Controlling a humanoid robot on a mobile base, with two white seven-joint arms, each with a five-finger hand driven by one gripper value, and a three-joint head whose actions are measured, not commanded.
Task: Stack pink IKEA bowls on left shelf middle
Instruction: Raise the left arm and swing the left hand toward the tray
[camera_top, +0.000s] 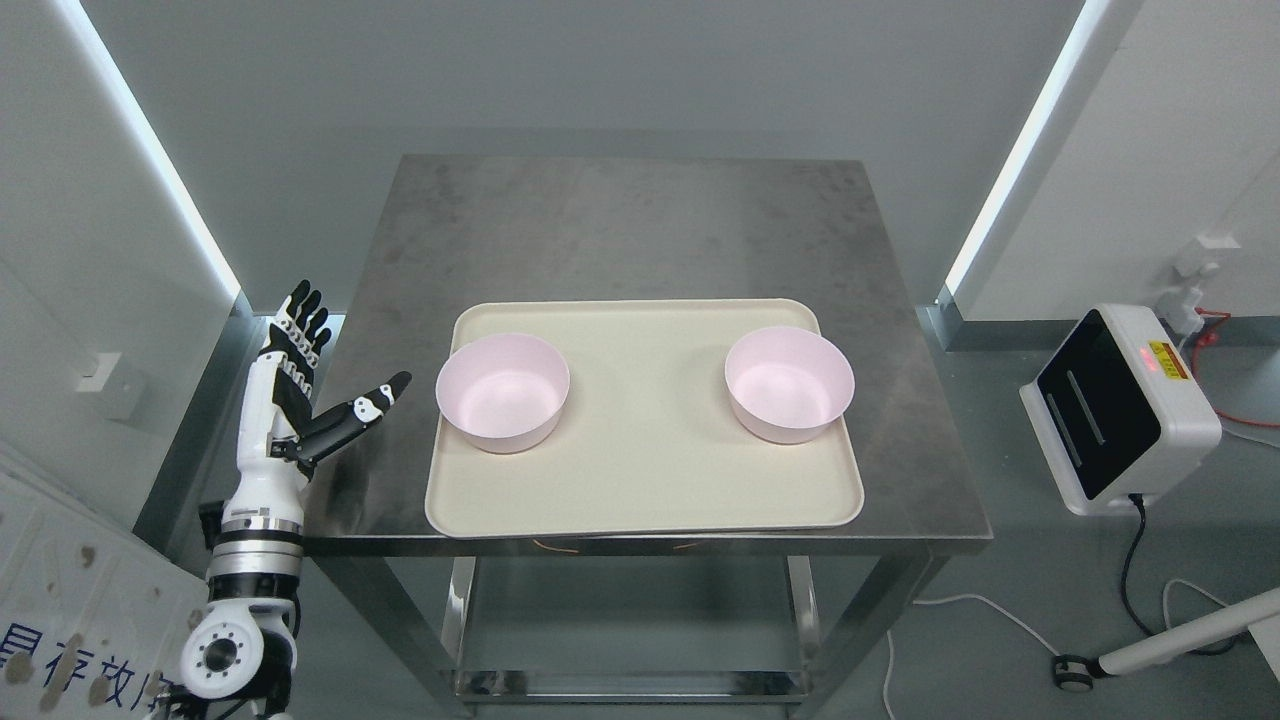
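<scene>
Reaching for the near bowl comes first, so move your left hand (300, 385), open and holding nothing beside the table (640, 230), slowly to the left pink bowl (503, 392). Hold its rim softly and keep it flat. Both bowls are pink, round and empty. The right pink bowl (789, 384) sits well apart on the same cream tray (645, 480).

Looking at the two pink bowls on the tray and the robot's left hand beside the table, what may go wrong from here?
1. The left bowl overhangs the tray rim; a sideways touch from the open left hand may tip it.
2. The right bowl sits far from that hand, so reaching it looks awkward.
3. The tray lies loose on the steel table near its front edge; pushing might slide it.
</scene>
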